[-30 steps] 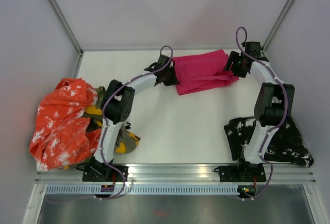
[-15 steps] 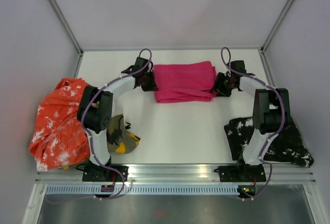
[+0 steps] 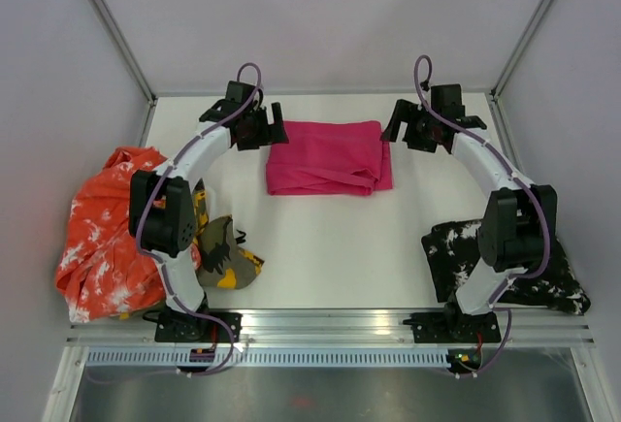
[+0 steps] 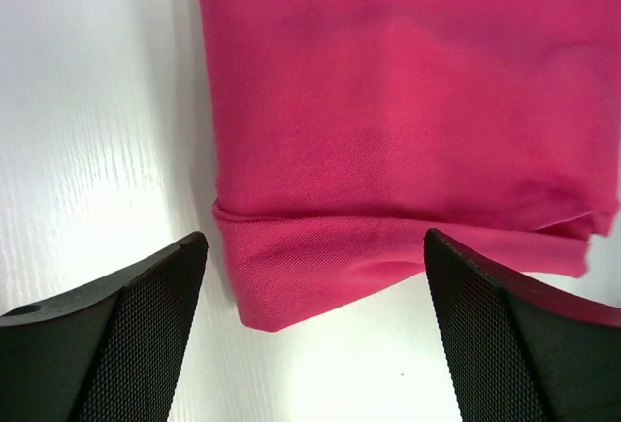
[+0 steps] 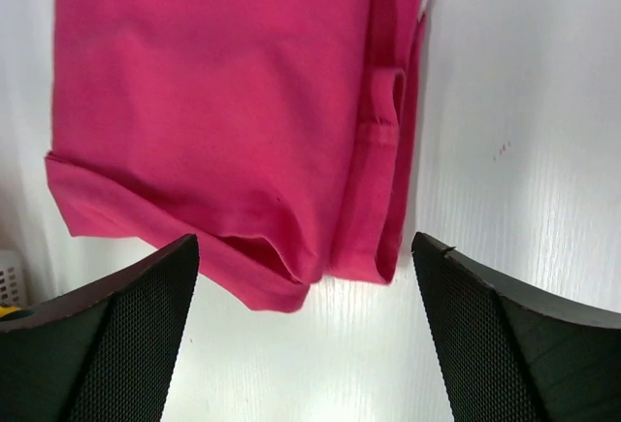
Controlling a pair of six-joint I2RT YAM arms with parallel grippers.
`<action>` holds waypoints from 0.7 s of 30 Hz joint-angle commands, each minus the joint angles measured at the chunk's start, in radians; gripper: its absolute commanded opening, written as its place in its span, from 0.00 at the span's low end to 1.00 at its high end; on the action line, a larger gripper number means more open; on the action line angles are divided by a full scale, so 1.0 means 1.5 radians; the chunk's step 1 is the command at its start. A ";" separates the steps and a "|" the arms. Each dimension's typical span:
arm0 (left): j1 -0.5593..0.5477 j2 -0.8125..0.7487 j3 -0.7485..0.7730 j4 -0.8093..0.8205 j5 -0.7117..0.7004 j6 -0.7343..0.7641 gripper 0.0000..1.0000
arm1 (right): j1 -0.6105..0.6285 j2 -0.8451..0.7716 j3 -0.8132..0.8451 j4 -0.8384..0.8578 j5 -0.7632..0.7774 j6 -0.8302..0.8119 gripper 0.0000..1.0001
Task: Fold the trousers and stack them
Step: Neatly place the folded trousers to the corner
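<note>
Top camera looking steeply down over whole surface [image 3: 320, 247] from high near edge. Both wrist cameras peering down close, sharing pink trousers [image 3: 328, 157].

The white tabletop [image 3: 330, 247] carries folded magenta-pink trousers [image 3: 328, 157] at far centre, crumpled orange-white trousers [image 3: 102, 233] at left touching camouflage trousers [image 3: 225, 252], and black white-splattered trousers [image 3: 551, 272] at near right.

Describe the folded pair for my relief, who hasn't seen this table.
Start from the white table and look to the middle of its far half. The pink trousers lie flat there, folded into a rough, uneven rectangle. They are the only plain-coloured pair: the mottled orange pair and the camouflage pair are heaped at the left, and the splattered black pair lies near right.
</note>
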 commanded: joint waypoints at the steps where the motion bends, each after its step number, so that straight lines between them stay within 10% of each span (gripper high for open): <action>1: 0.020 -0.041 0.044 -0.007 0.030 0.000 0.96 | 0.002 0.039 0.045 -0.008 -0.005 -0.002 0.98; 21: 0.056 0.100 -0.055 0.141 0.135 -0.030 0.86 | 0.003 0.177 -0.074 0.178 -0.049 0.081 0.92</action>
